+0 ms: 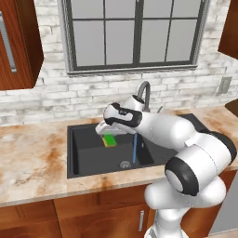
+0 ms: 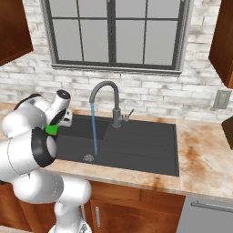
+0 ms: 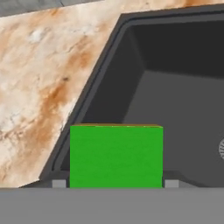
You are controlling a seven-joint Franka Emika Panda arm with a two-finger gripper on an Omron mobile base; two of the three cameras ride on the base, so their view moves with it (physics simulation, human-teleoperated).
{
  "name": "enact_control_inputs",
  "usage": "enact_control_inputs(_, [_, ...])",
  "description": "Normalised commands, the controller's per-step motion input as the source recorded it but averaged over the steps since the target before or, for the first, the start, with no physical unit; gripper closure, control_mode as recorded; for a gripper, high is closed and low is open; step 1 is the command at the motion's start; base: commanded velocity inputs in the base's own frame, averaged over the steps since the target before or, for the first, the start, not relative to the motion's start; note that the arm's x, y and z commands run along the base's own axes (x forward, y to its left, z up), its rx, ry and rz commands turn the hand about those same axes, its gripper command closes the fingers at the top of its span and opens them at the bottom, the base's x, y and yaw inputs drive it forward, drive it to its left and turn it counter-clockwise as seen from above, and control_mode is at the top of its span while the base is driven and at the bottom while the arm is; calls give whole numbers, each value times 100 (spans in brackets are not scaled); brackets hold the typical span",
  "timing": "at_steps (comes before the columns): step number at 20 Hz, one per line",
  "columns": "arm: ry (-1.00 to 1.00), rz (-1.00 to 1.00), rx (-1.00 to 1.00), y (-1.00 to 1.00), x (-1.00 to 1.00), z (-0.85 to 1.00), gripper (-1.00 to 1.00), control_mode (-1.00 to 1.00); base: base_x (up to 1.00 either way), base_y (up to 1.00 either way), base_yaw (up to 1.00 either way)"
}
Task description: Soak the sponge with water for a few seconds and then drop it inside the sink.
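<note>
The bright green sponge [image 1: 110, 140] hangs over the left part of the dark sink [image 1: 90, 155], with my gripper [image 1: 109, 135] shut on it. In the hand view the sponge [image 3: 116, 155] sits between the two fingertips [image 3: 59, 183], with the basin [image 3: 175, 100] below it. A thin blue stream of water [image 1: 135, 148] falls from the faucet [image 1: 144, 90] to the drain, to the right of the sponge and apart from it. From the right base view the sponge [image 2: 51, 129] peeks out behind my arm, left of the water [image 2: 93, 132].
Marble counter [image 1: 32, 158] surrounds the sink, with the flat drainboard [image 2: 141, 141] on its right side. The faucet [image 2: 107, 86] and its lever stand at the back rim below the window. A wall outlet [image 2: 222, 98] is at the far right.
</note>
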Motion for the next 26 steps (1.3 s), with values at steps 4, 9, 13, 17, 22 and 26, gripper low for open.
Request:
enact_control_inputs(4, [3, -16, -11, 13, 9, -14, 100, -100, 0, 0, 0])
enact_control_inputs(9, [-1, -16, -20, 19, 1, -27, 100, -100, 0, 0, 0])
enact_control_inputs(13, [-8, -16, -20, 20, 0, -33, 100, -100, 0, 0, 0])
enact_control_inputs(17, [0, -16, -6, 2, 29, -3, 100, -100, 0, 0, 0])
enact_control_inputs(22, [0, -17, 0, 0, 45, 0, 100, -100, 0, 0, 0])
enact_control_inputs(26, [0, -17, 0, 0, 38, 0, 100, -100, 0, 0, 0])
